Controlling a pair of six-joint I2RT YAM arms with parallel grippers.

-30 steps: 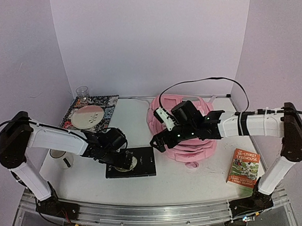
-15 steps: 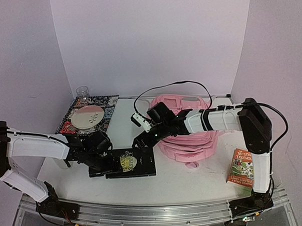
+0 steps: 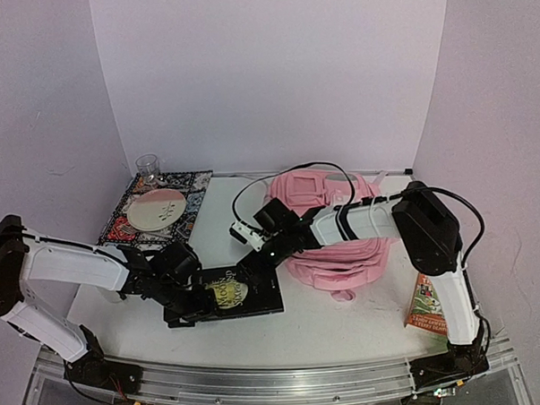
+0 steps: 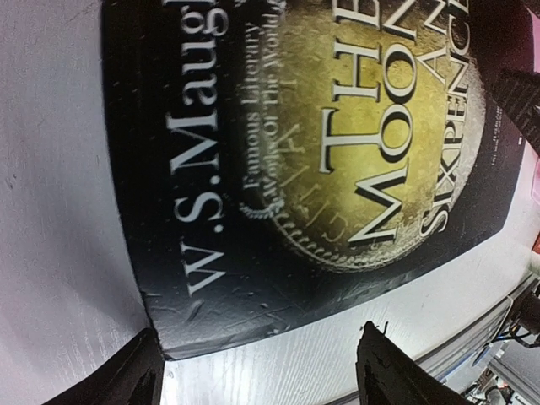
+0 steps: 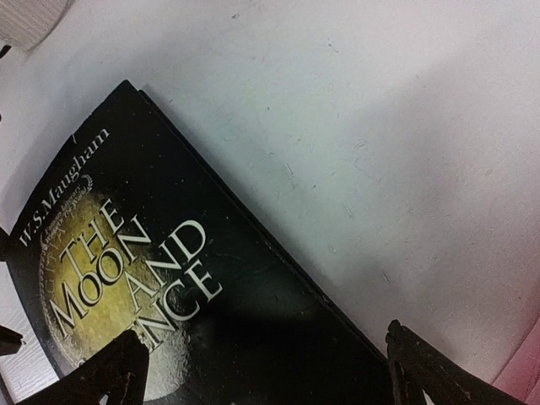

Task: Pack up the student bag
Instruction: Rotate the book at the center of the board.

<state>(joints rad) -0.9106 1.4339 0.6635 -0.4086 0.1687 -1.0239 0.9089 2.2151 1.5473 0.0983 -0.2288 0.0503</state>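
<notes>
Bag (image 3: pixel 335 225) lies slumped at abt 2 o'clock on the table (image 3: pixel 347 329), back-right, and neither of my claws is on it. Black book (image 3: pixel 227 294) lies flat at 7 o'clock, near the front edge. My L claw (image 3: pixel 188 301) is down at the book's 9 o'clock end. On the wrist cam I see its fingers (image 4: pixel 135 375) wide apart w/ the book's corner between them, nothing pinched. R claw (image 3: pixel 255 268) sits over the book's 1 o'clock corner, jaws spread full, gripping nothing. Treehouse book (image 3: pixel 422 305) at 4 o'clock, partly behind R arm. Plate (image 3: pixel 156 208) on a patterned placemat (image 3: pixel 196 183) at 10 o'clock, glass (image 3: pixel 147 165) at its far corner.
</notes>
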